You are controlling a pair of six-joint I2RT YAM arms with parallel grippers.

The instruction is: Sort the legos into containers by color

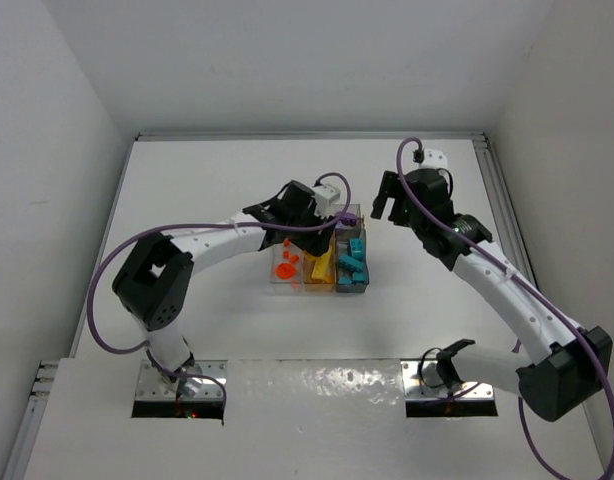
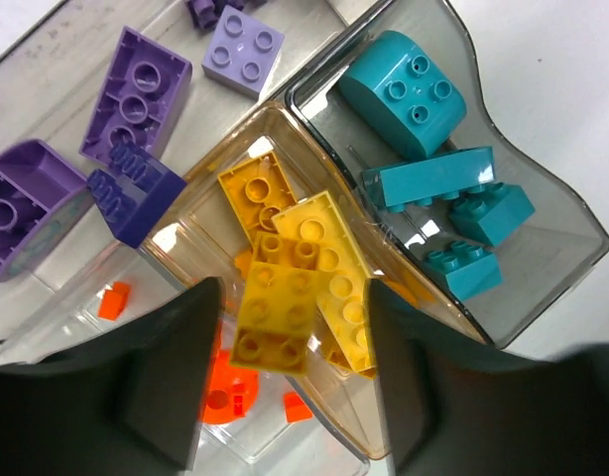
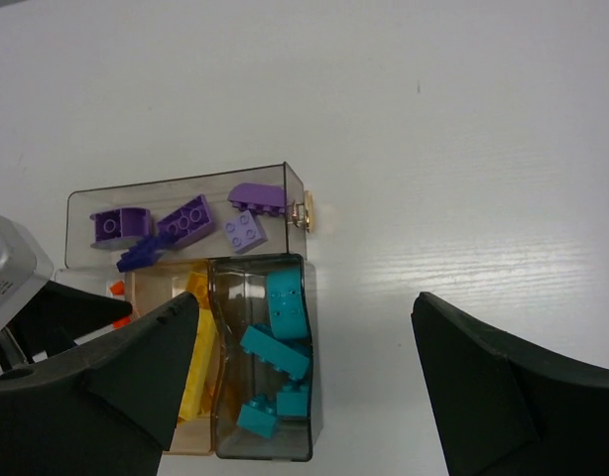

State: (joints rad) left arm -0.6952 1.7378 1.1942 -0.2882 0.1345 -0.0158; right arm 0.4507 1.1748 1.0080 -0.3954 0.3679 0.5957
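Yellow lego lies in the middle compartment, straight under the left gripper, whose half-parted fingers stand on both its sides and seem not to pinch it, while the right gripper hangs wide and empty, well apart on the right.

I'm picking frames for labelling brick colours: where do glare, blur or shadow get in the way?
Top external: even light, though the shiny panel at the near edge glares and the bricks look tiny. Left wrist: bricks sharp, white reflections on the clear tray's wall, the left tool's dark fingers blurred. Right wrist: tray contents sharp, the right tool's fingers dark and featureless, sheen on the table.
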